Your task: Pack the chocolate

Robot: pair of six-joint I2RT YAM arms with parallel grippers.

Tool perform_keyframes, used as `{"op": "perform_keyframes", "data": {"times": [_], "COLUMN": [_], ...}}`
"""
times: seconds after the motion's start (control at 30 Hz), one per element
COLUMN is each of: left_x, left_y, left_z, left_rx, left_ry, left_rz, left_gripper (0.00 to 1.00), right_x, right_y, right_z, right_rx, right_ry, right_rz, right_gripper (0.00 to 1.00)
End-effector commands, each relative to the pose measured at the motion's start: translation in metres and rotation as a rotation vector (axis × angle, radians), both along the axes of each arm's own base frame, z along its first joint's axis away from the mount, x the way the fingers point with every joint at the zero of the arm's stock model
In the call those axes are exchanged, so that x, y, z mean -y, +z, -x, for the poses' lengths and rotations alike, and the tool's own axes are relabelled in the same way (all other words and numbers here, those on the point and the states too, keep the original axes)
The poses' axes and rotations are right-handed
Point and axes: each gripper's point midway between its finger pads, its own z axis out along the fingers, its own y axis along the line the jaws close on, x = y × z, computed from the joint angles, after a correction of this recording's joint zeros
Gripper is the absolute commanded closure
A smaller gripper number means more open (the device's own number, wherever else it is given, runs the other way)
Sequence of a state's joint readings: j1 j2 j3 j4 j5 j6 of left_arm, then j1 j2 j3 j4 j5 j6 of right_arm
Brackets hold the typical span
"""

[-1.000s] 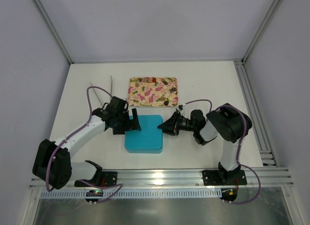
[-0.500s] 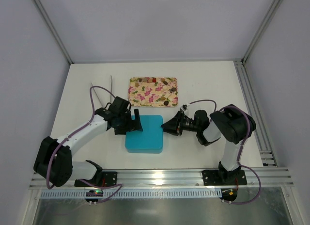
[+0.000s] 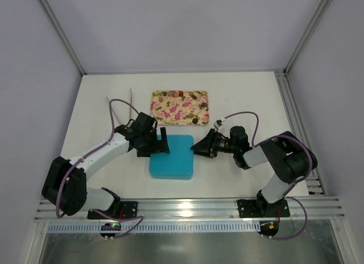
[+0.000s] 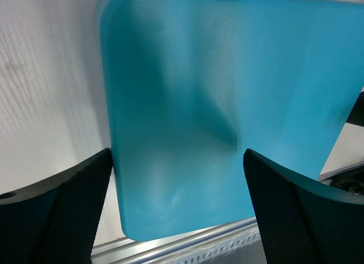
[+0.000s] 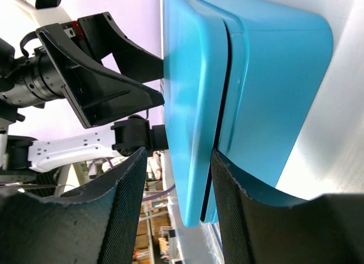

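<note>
Nearest the arm bases, a turquoise rounded-rectangle plastic box (image 3: 170, 159) lies on the white table (image 3: 244, 99) with its lid (image 5: 187, 104) on, a thin dark seam dividing lid from base in the right wrist view. At the box's left edge the left gripper (image 3: 160, 143) is spread wide, its black fingers (image 4: 62, 213) framing the lid top from above and clasping nothing. At the right edge the right gripper (image 3: 199, 146) straddles the lid's rim with its jaws parted. Background shows between one finger (image 5: 128, 213) and the lid, so the hold is released rather than clamped. Compared with a second ago, the right jaws have widened, the right arm's elbow has swung outward and lower, the left gripper has hardly moved over the lid, and the box sits slightly further right. This probably means the right arm is letting go after handling the lid; what the box contains cannot be seen. Farther back, just behind the box, lies the pink floral rectangular tray (image 3: 170, 113). Several small brown and reddish chocolates (image 3: 193, 95) sit on it along its far and right edges, so packing appears unfinished.
</note>
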State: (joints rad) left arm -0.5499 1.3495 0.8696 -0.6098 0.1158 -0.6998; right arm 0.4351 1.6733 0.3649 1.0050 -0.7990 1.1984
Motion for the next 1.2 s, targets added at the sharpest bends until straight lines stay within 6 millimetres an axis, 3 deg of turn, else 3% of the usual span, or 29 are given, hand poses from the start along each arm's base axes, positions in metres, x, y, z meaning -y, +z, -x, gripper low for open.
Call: {"op": "perform_keyframes", "data": {"times": [0.0,0.4,0.5,0.7,1.17], "left_x": [0.008,0.012,0.011,0.006,-0.007], "left_y": [0.012,0.007,0.004,-0.008,-0.045], "left_z": [-0.014,-0.011,-0.013,-0.009,0.006], "left_rx": [0.050,0.027,0.022,-0.010,-0.094], "left_ry": [0.004,-0.012,-0.009,0.009,0.030], "left_rz": [0.018,-0.011,-0.034,-0.109,-0.243], "left_gripper": [0.07,0.07,0.07,0.07,0.12], "right_x": [0.004,0.013,0.016,0.022,0.015], "right_y": [-0.007,-0.012,-0.013,-0.017,-0.049], "right_z": [-0.008,-0.006,-0.005,-0.001,0.029], "right_rx": [0.061,0.067,0.086,0.104,0.076], "right_ry": [-0.016,-0.027,-0.028,-0.028,0.005], "right_rz": [0.078,0.121,0.156,0.227,0.356], "right_gripper": [0.47,0.44,0.40,0.35,0.36]}}
